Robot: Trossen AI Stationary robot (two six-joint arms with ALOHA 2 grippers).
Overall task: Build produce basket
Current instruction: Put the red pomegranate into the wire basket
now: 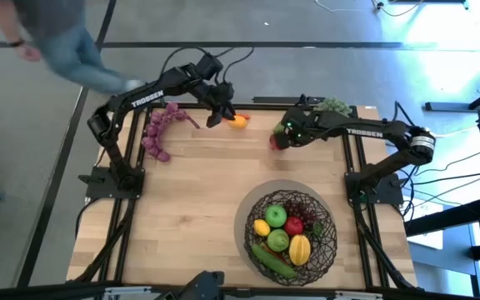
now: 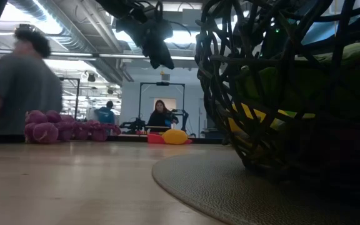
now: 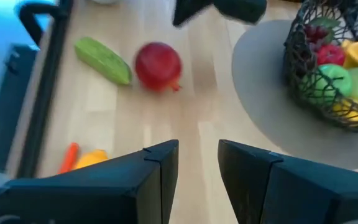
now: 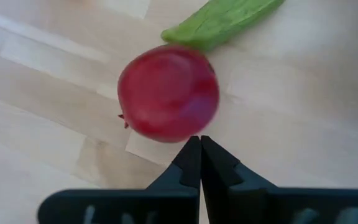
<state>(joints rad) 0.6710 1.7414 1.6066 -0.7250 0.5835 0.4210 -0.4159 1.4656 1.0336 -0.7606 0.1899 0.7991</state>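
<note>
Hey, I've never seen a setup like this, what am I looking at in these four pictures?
Two dark robot arms stand at a wooden table. One picture looks straight down on it, one looks level across the tabletop, and two come from cameras on the arms' wrists.

The task is filling the wire basket, which already holds apples, lemons and a cucumber. On the table lie purple grapes, an orange and yellow piece, a red fruit and a green vegetable.

The left gripper hangs above the table, slightly open and empty. The right gripper is shut, holds nothing, and sits just by the red fruit. A person passes behind.
</note>
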